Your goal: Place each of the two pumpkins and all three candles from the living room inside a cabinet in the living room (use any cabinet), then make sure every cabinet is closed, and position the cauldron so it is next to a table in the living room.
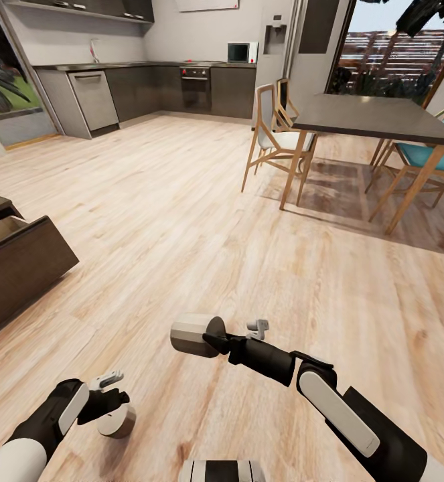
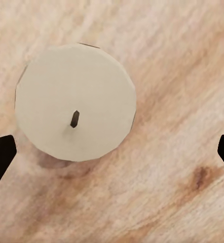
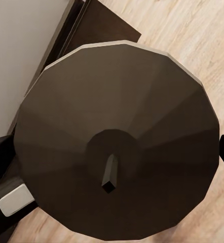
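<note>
Wood-plank floor [image 1: 181, 221] in head view: right gripper [image 1: 216, 339] at 6 o'clock clenched on a candle [image 1: 189, 335] held sideways, left gripper [image 1: 111, 402] at 7 above another candle [image 1: 118, 423], cabinet [image 1: 17, 268] drawer open at 9. Left wrist: fingers [image 2: 0, 157] spread wide, released, that candle standing on the floor between them. Right wrist: the gripped candle's dark wick end fills the gap between the fingertips [image 3: 0, 152].

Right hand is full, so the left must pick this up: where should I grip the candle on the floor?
Grip the candle's round side wall, descending straight from above. It stands upright, wick up, between the left hand's open fingers, though off-centre, so centre first.
</note>
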{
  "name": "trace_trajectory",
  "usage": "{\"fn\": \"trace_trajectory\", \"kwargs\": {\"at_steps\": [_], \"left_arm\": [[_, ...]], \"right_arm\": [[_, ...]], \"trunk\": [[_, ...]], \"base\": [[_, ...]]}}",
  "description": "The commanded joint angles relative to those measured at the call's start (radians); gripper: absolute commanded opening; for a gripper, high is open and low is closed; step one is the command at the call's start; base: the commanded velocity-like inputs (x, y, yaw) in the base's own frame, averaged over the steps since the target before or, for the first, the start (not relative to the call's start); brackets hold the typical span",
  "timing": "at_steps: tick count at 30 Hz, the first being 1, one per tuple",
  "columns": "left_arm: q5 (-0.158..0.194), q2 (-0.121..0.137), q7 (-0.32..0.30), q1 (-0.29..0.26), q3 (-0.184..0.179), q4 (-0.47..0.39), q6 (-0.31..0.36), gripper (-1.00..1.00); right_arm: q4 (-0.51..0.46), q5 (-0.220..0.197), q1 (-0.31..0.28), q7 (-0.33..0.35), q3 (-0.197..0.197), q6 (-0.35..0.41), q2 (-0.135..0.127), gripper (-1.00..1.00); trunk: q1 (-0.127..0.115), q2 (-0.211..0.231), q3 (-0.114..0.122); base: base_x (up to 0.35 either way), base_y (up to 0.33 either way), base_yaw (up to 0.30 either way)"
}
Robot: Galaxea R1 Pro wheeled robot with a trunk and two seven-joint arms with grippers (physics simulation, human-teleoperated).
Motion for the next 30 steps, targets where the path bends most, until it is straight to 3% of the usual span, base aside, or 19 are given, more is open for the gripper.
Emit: {"fn": "trace_trajectory", "kwargs": {"at_steps": [1, 7, 26, 30], "left_arm": [[0.003, 0.001, 0.003, 0.000, 0.004, -0.001, 0.004, 1.00], [0.006, 0.004, 0.024, 0.000, 0.006, 0.003, -0.073, 1.00], [0.003, -0.003, 0.031, 0.000, 0.006, 0.005, -0.092, 1.00], [0.003, -0.003, 0.031, 0.000, 0.008, 0.005, -0.124, 1.00]], "right_arm": [[0.000, -0.005, -0.001, -0.001, 0.001, 0.002, -0.001, -1.00], [0.001, -0.005, -0.001, 0.000, 0.001, 0.001, -0.001, -1.00], [-0.008, -0.005, -0.001, 0.003, 0.005, 0.001, -0.001, -1.00], [-0.008, -0.005, -0.001, 0.003, 0.005, 0.001, -0.001, -1.00]], "trunk": [[0.000, 0.000, -0.001], [0.002, -0.001, -0.016], [0.010, -0.006, -0.090], [0.012, -0.007, -0.105]], "base": [[0.000, 0.000, 0.000], [0.000, 0.000, 0.000], [0.000, 0.000, 0.000], [0.000, 0.000, 0.000]]}}
